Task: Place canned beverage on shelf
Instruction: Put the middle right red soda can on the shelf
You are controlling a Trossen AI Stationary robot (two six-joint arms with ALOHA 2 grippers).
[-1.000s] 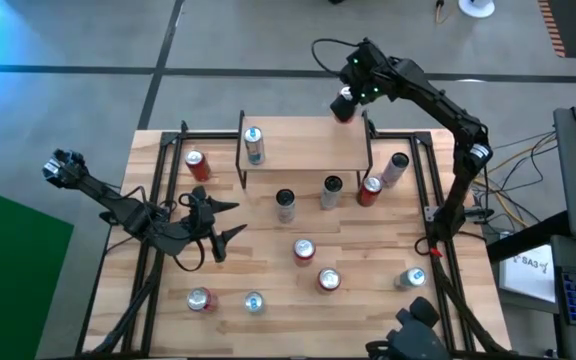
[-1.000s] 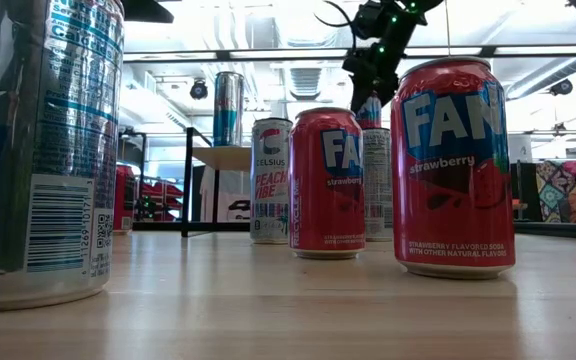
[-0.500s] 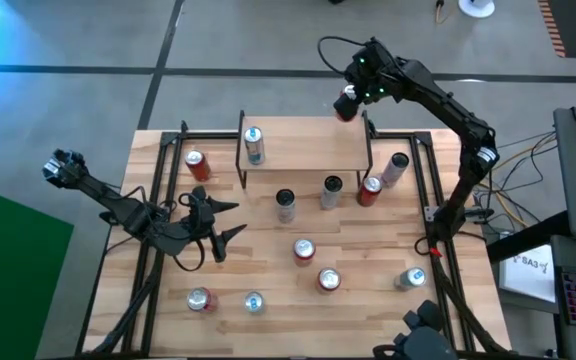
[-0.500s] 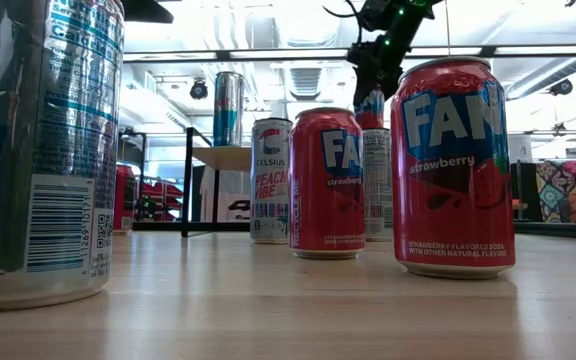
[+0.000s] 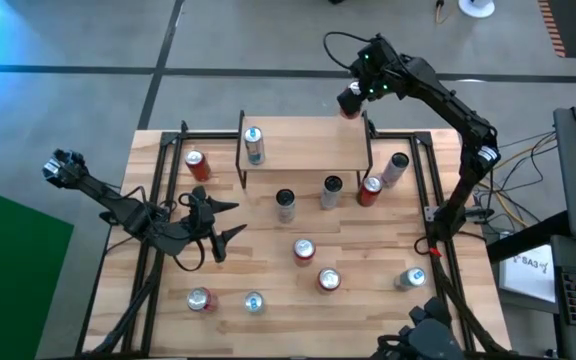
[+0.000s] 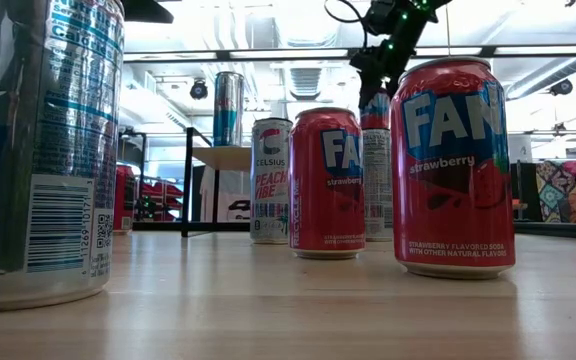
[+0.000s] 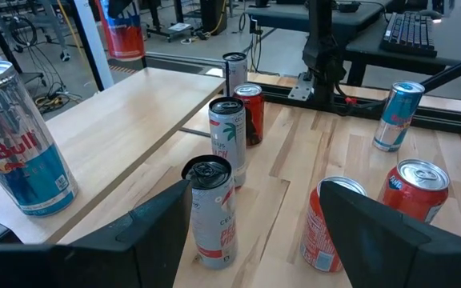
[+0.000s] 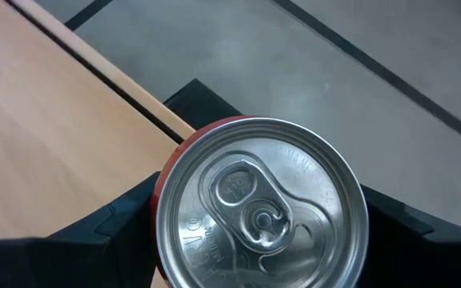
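Mid-carry, not yet placed. Right gripper (image 5: 351, 102) clamped on a red can (image 5: 349, 108), fingers either side of the body, as the right wrist view shows with the can (image 8: 260, 210) upright, lid up, between the dark fingers (image 8: 126, 212). Held in the air just past the shelf's (image 5: 308, 143) far right corner, apparently more over the floor than over the plank; hard to tell from above how high it sits over the shelf. In the low view, seen as a red can (image 6: 374, 108) hanging below the gripper, half hidden behind the front cans.

Already on the shelf: one blue-and-silver can (image 5: 254, 145) near its left edge, with the rest of the plank bare.

Left to do: bring the red can in over the plank, lower it upright onto a bare stretch near the right edge, release, pull away. Plenty of other cans standing on the tabletop (image 5: 268, 270) besides, among them a red one (image 5: 369, 189) and a tall slim one (image 5: 395, 168) near the shelf's right legs.

Left gripper (image 5: 218, 222) parked partly open and holding nothing, low over the tabletop's left side, well apart from the shelf.
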